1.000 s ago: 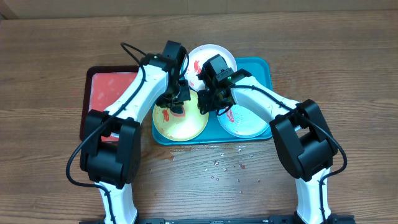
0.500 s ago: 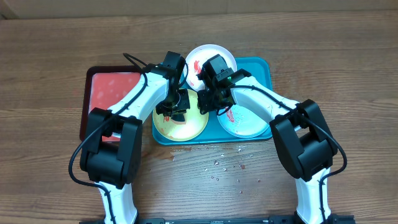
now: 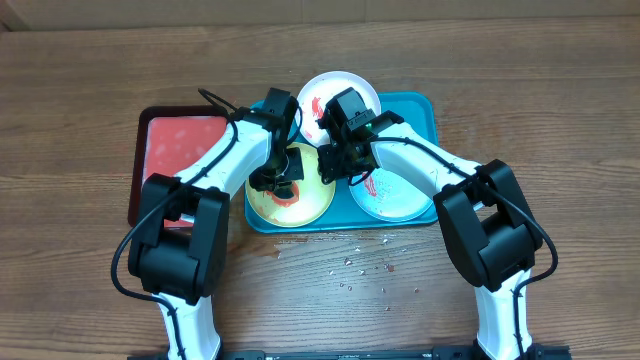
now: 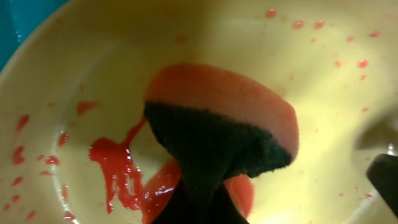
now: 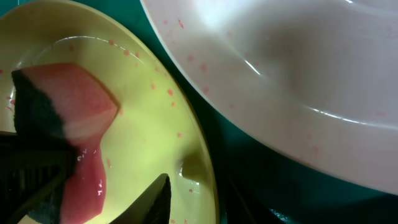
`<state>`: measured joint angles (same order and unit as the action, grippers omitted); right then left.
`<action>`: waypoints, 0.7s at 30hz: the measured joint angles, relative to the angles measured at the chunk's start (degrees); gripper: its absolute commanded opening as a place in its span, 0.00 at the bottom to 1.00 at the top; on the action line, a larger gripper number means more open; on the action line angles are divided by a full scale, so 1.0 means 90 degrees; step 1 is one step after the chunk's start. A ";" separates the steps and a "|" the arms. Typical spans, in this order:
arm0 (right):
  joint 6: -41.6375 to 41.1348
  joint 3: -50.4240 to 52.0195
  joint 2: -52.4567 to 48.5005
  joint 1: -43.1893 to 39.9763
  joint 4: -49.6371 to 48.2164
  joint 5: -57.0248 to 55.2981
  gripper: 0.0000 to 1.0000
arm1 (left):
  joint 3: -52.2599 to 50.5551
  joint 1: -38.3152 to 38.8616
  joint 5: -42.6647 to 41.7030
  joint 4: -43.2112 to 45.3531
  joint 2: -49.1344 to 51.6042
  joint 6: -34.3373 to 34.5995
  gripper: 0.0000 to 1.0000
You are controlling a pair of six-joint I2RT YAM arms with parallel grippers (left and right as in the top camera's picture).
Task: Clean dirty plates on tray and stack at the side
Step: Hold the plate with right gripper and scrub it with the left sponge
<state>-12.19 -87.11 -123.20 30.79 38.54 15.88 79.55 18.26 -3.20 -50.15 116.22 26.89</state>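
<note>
The yellow-green rimmed plate (image 3: pixel 305 205) lies at the left of the teal tray (image 3: pixel 425 110), with red smears (image 4: pixel 118 168) on it. My left gripper (image 3: pixel 278 182) is shut on an orange sponge with a dark scrub side (image 4: pixel 230 106) and presses it onto this plate (image 4: pixel 124 50). My right gripper (image 3: pixel 335 165) straddles the plate's right rim (image 5: pixel 208 180), one finger inside and one outside, part open. The white plate (image 3: pixel 345 88) leans over the tray's far edge. The light-blue rimmed plate (image 3: pixel 395 195) lies at the tray's right, with red smears.
A smaller red tray with a dark rim (image 3: pixel 175 150) lies left of the teal tray. Red specks and crumbs (image 3: pixel 360 265) are scattered on the wooden table in front of the tray.
My left gripper has moved the sponge toward the front of the yellow-green plate. The right arm and the plates have not moved.
</note>
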 measured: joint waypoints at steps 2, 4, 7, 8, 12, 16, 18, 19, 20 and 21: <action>-0.0005 0.0000 -0.0007 0.0000 0.0012 -0.0015 0.25 | -0.0063 0.0017 0.0238 -0.0022 -0.0053 0.0000 0.04; 0.0002 0.0000 -0.0010 0.0000 0.0017 -0.0027 0.25 | -0.0085 0.0041 0.0590 -0.0121 -0.0068 0.0012 0.04; 0.0000 0.0000 -0.0010 -0.0002 0.0015 -0.0029 0.24 | -0.0073 0.0051 0.1166 -0.0364 -0.0068 0.0024 0.04; 0.0000 0.0000 -0.0010 0.0000 0.0017 -0.0029 0.24 | -0.0061 0.0051 0.1406 -0.0488 -0.0068 0.0024 0.04; 0.0002 0.0000 -0.0010 -0.0002 0.0058 -0.0051 0.24 | 0.0129 0.0007 0.2161 -0.0991 -0.0036 0.0029 0.04; 0.0002 0.0000 -0.0010 0.0000 0.0056 -0.0092 0.24 | 0.0695 -0.0002 0.2431 -0.1120 -0.0019 0.0044 0.04; 0.0000 0.0000 -0.0010 0.0000 0.0058 -0.0097 0.24 | 0.1030 -0.0029 0.2276 -0.1049 -0.0019 0.0044 0.04; 0.0000 0.0000 -0.0010 0.0000 0.0053 -0.0100 0.24 | 0.1090 -0.0036 0.2144 -0.1005 -0.0019 0.0046 0.04; 0.0000 0.0000 -0.0010 0.0000 0.0063 -0.0095 0.24 | 0.1149 -0.0046 0.1921 -0.0903 -0.0019 0.0046 0.04; 0.0000 0.0000 -0.0010 0.0000 0.0061 -0.0095 0.24 | 0.1175 -0.0044 0.1644 -0.0804 -0.0019 0.0046 0.04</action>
<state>-12.19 -87.11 -123.28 30.79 39.09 15.03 90.13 17.87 11.60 -57.39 116.05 27.31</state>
